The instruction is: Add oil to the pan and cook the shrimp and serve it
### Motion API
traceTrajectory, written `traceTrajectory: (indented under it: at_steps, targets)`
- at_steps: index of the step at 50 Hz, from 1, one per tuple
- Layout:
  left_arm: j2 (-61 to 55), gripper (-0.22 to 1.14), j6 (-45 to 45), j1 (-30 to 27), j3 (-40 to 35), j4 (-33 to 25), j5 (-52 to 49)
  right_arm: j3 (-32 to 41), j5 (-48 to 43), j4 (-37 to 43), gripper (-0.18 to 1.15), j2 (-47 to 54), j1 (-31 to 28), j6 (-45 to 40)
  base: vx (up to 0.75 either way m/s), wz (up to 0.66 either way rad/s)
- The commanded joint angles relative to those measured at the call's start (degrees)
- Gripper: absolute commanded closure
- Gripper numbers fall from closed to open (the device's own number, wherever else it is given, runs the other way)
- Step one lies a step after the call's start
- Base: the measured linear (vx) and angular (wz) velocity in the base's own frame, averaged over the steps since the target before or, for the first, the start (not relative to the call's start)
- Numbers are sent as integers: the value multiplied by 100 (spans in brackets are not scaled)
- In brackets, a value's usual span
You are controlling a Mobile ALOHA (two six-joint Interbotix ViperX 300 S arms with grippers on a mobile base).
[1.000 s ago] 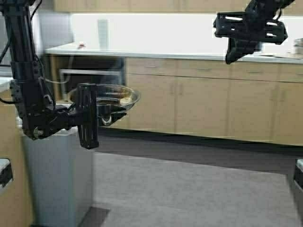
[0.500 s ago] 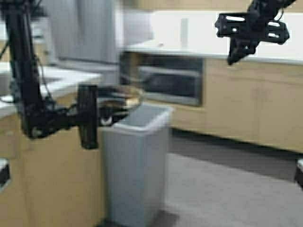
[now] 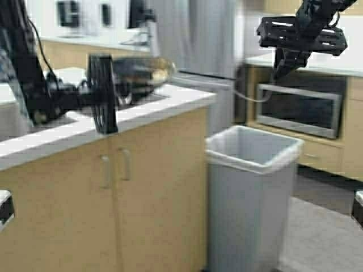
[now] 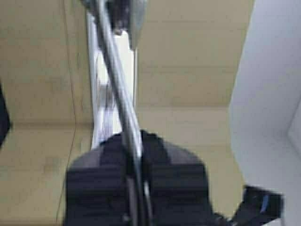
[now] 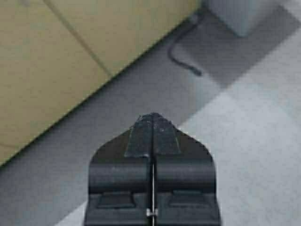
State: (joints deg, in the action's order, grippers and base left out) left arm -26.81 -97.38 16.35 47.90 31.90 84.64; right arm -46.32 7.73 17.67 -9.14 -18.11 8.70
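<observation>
High view: my left hand (image 3: 116,85) carries the pan (image 3: 139,71) by its short metal handle, level, above the corner of the white-topped table (image 3: 170,102) with the tan cabinet doors under it. I read the level carry as deliberate: there is a pale patch on the pan's far side that I take for the shrimp (image 3: 154,72), though it is too blurred to be sure, and any tilt would slide it and the oil film toward the rim. Left wrist view confirms the grip: the fingers (image 4: 155,165) are clamped on the pan's metal handle (image 4: 115,89), which runs away from the camera as a thin bar, with cabinet fronts out of focus beyond it. My right hand (image 3: 282,68) is parked high on the right side, well apart from the pan, pointing down; I judge it is held up there to stay out of the way while the base drives. Right wrist view shows its two fingers (image 5: 141,136) pressed together with nothing between them, over grey floor and a cabinet base. A grey trash bin (image 3: 252,187) with a white liner stands just beside the end of the table, and a stainless appliance (image 3: 300,107) sits built into the far cabinets. No oil dispenser or serving bowl is identifiable from here. Judgement: cooking looks finished and this is the transfer leg toward serving; main risk is sloshing the contents, or clipping the table edge with the pan.
</observation>
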Motion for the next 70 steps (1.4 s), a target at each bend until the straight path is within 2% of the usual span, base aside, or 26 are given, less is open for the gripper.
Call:
traceTrajectory:
  at_steps: [1, 9, 24, 47, 70]
  targets:
    - [1037, 88, -9, -18, 167, -70, -457, 132, 18, 18, 91, -149, -18, -9, 13, 41]
    - [1477, 88, -114, -18, 149, -70, -1099, 281, 97, 26, 91, -44, -18, 9, 9, 42]
    - [1600, 88, -281, 53, -193, -26, -1415, 316, 439, 0, 91, -185, -18, 44, 10, 57]
    - [1635, 88, -272, 149, -79, -62, -1345, 193, 360, 18, 91, -193, -18, 26, 12, 47]
    - [1907, 88, -281, 149, 202, -264, -1354, 255, 369, 0, 91, -176, -18, 26, 7, 25]
